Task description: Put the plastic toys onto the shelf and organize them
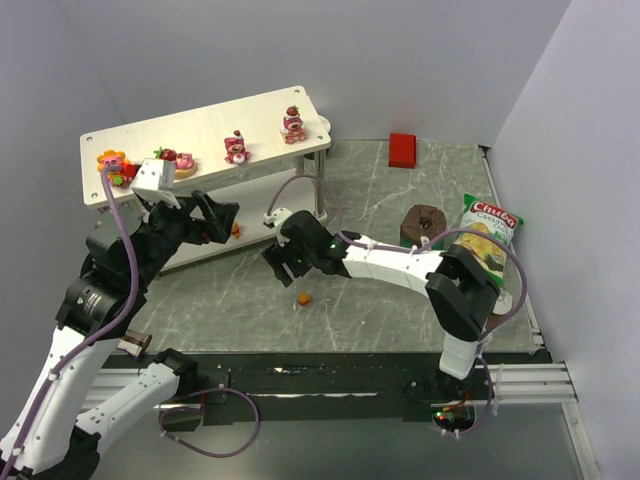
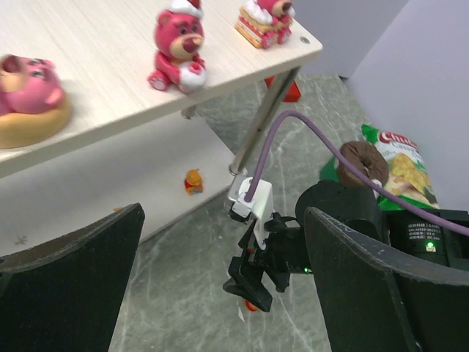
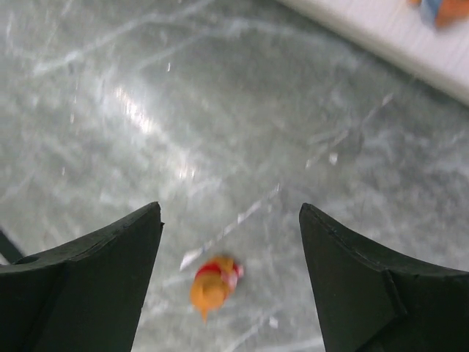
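On my top view the shelf runs across the upper left. The flower-faced toy and three pink bears stand along its top board, and a small orange bear sits on the lower tier. My right pincer is spread wide, gripping nothing, over a second orange bear on the grey desk at the wrist view's lower centre. My left pincer is spread and empty too, facing the shelf's lower tier.
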`<move>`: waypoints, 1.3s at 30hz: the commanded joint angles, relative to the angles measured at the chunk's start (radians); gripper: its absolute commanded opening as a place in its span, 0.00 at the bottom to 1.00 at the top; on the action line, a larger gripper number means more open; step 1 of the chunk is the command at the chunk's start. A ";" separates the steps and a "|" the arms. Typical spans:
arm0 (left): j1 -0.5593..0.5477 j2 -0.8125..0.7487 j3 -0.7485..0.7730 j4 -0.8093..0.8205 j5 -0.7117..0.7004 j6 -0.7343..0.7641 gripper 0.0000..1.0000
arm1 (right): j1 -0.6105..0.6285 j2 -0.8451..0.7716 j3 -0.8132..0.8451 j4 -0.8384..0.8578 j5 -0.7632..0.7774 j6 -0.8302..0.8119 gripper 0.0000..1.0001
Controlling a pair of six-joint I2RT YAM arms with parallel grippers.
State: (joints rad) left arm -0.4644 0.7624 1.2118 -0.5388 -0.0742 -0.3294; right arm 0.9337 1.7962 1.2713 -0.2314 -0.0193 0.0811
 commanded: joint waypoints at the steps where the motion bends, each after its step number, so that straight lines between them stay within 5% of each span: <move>1: -0.003 0.040 0.003 -0.003 0.109 -0.034 0.96 | 0.005 -0.104 -0.068 -0.074 -0.031 0.015 0.83; 6: -0.005 0.057 -0.049 0.003 0.226 -0.124 0.96 | 0.001 -0.204 -0.173 -0.098 0.016 0.115 0.79; 9: -0.010 0.058 -0.107 0.013 0.267 -0.193 0.97 | -0.027 -0.268 -0.234 -0.109 0.065 0.273 0.67; 19: -0.141 0.051 -0.290 0.036 0.125 -0.361 0.89 | -0.120 -0.189 -0.277 -0.092 0.025 0.445 0.34; 31: -0.195 0.130 -0.339 -0.015 0.050 -0.528 0.73 | -0.142 -0.031 -0.205 -0.023 -0.046 0.407 0.31; 39: -0.198 0.138 -0.363 -0.015 0.044 -0.566 0.71 | -0.141 0.003 -0.233 0.024 -0.131 0.405 0.27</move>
State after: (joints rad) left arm -0.6563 0.9028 0.8501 -0.5636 -0.0093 -0.8562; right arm 0.7921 1.7748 1.0302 -0.2588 -0.0914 0.4870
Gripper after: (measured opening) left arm 0.715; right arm 0.280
